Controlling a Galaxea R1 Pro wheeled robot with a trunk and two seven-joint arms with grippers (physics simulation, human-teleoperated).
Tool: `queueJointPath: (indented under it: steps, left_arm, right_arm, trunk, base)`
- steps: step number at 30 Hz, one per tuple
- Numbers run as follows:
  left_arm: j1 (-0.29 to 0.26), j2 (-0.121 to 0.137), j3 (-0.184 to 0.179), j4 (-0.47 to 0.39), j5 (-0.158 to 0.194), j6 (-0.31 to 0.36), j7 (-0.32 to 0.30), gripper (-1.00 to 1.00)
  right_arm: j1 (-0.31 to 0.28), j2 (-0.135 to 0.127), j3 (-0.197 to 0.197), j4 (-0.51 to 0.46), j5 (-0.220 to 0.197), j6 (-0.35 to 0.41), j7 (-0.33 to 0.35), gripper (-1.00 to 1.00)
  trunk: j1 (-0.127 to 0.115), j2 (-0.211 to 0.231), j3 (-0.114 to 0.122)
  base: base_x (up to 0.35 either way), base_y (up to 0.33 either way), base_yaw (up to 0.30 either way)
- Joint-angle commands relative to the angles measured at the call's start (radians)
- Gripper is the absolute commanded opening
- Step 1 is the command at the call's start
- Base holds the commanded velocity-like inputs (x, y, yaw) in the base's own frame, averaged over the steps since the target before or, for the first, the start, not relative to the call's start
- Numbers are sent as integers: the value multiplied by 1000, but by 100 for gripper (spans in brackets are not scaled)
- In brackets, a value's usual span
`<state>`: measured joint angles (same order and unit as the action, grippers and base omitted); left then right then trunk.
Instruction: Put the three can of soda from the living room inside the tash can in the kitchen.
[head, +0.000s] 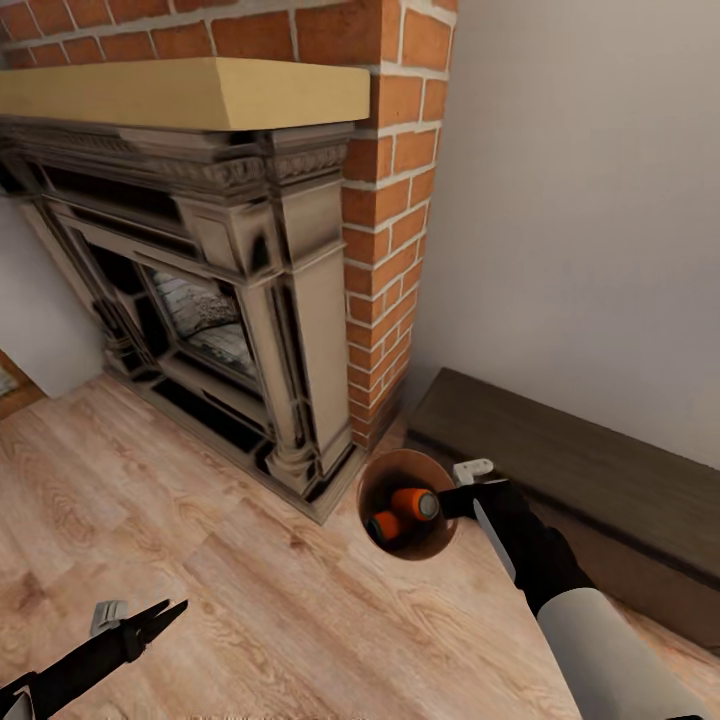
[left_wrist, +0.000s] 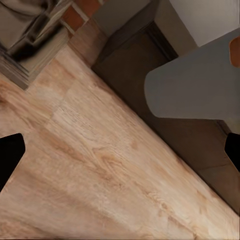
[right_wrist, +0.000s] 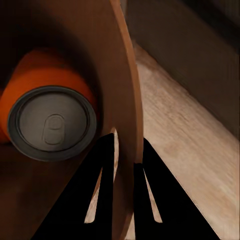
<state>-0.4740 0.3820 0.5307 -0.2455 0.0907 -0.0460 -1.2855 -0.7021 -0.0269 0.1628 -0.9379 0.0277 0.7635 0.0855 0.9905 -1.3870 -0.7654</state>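
**Right gripper clamped on the bin rim, two orange cans inside**

The right arm's grey forearm enters from the lower right of the head view and reaches forward and left, ending in the right gripper. In the right wrist view its two black fingers straddle the wall of the tash can, one inside and one outside, closed on the rim. The tash can is held tilted, mouth toward the camera, above the wood plank floor, between the fireplace with its brick chimney and the long dark low cabinet.

Two orange soda cans lie inside the bin, touching. The nearer can's grey top shows a pull tab; no lettering is legible.

The left gripper extends low at the lower left, over bare floor, fingers spread and holding nothing.
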Motion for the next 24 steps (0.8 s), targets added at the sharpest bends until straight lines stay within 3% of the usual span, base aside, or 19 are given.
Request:
queueJointPath:
  steps: [1, 13, 24]
  left_arm:
    - [0, 0, 0, 0, 0, 0, 0, 100]
    - [0, 0, 0, 0, 0, -1, 0, 100]
    - [0, 0, 0, 0, 0, -2, 0, 100]
  right_arm:
    - [0, 1, -2, -1, -18, 0, 14, -100]
    - [0, 1, -2, -1, -18, 0, 14, -100]
    - [0, 1, -2, -1, -18, 0, 14, -100]
  trunk:
    - [0, 0, 0]
    - [0, 0, 0]
    - [0, 0, 0]
  base:
    - [-70, 317, 288]
    - [-104, 317, 288]
    - [-245, 244, 288]
